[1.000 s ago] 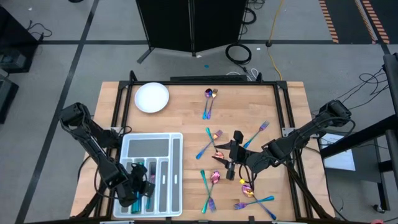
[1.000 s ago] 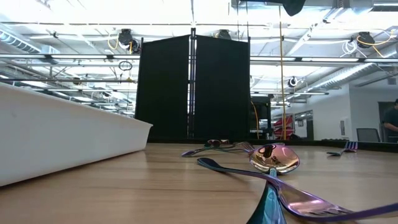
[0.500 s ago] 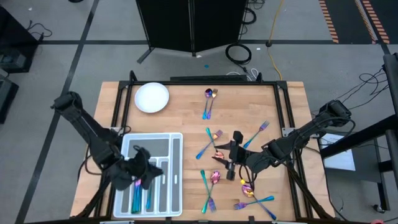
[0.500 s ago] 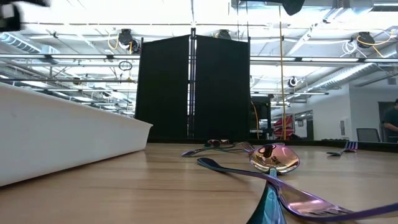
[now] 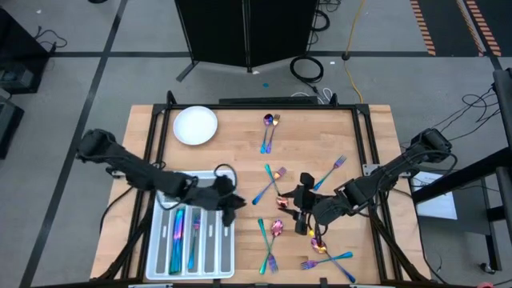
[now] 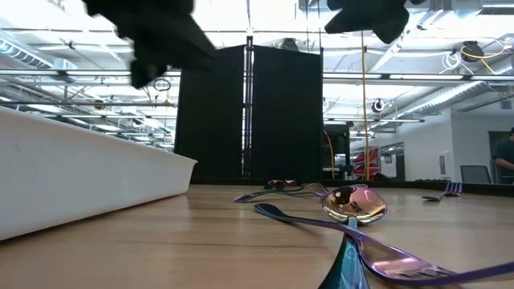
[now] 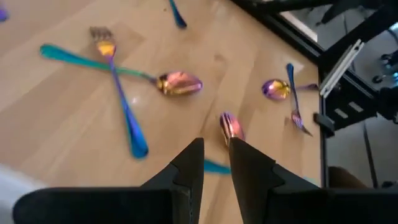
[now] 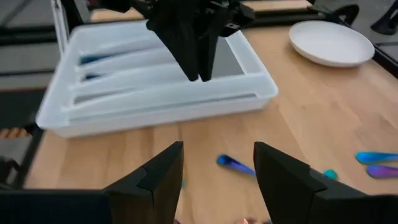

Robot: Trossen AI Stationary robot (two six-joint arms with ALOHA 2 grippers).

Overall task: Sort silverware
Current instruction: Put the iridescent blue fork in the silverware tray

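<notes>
2 grippers are in view. The left gripper has its fingers nearly together, a thin gap between them, holding nothing, above the compartment tray's right edge. 1 second ago it hung low over the tray's near-left slots; now the arm stretches rightward across it. The right gripper hovers spread and empty over scattered silverware, just right of the left one.

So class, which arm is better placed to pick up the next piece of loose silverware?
Probably right: its open end effector hovers over the loose silverware. The left end effector is nearly shut above the tray edge.
</notes>
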